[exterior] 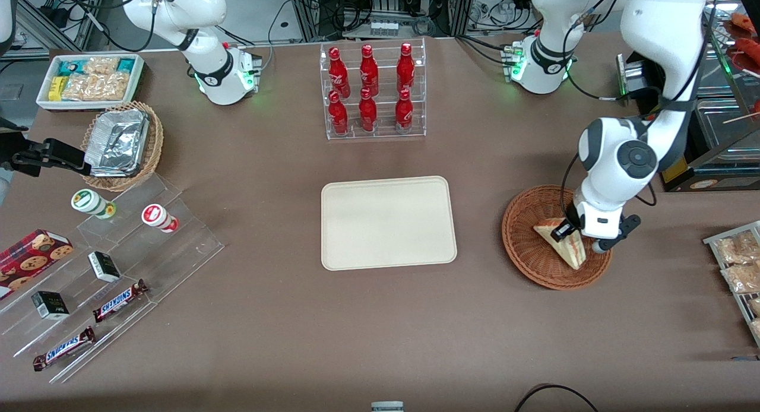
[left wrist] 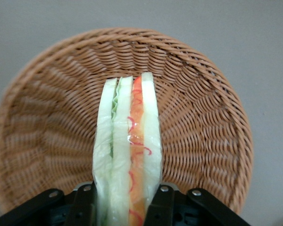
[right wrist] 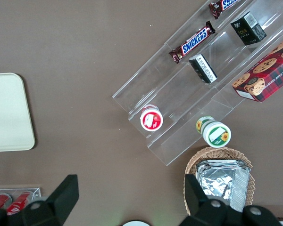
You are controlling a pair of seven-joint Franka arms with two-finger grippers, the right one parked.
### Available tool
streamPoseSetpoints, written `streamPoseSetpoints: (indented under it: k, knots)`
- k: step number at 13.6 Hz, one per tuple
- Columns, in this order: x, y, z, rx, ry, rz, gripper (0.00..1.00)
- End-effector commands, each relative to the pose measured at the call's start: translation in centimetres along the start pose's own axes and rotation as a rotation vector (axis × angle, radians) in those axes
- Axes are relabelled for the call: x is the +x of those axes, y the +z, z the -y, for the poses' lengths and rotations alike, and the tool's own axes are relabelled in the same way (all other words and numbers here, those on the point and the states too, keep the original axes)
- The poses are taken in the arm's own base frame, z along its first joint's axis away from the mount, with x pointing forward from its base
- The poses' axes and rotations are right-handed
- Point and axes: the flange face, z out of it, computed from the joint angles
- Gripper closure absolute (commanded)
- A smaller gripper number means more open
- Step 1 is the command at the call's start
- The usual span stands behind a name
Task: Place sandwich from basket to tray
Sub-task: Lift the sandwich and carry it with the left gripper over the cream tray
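table [exterior: 267,317]: brown cloth covering it, filling the frame
upper edge: metal racks [exterior: 53,14], cables [exterior: 332,8] hanging

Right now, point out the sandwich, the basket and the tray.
sandwich [left wrist: 128,155]: left wrist view, on its layered cut side, held between the gripper [left wrist: 127,200] jaws.
basket [exterior: 525,246]: front view, on its bare woven wall.
tray [exterior: 386,222]: front view, on its flat middle.
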Motion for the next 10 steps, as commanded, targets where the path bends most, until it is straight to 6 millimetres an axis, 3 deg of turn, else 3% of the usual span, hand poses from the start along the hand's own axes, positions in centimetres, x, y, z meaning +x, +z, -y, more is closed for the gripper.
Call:
streamPoseSetpoints:
  k: [1, 4, 6, 10]
  knots:
    - [-0.5, -8.6, -3.2, 0.046, 0.049, 0.018, 1.00]
    - [-2.9, -14.6, -8.9, 0.063, 0.126, 0.032, 1.00]
    - [-5.4, -16.7, -12.2, 0.061, 0.185, 0.034, 1.00]
    - [-12.5, -16.0, -19.6, 0.038, 0.338, 0.038, 1.00]
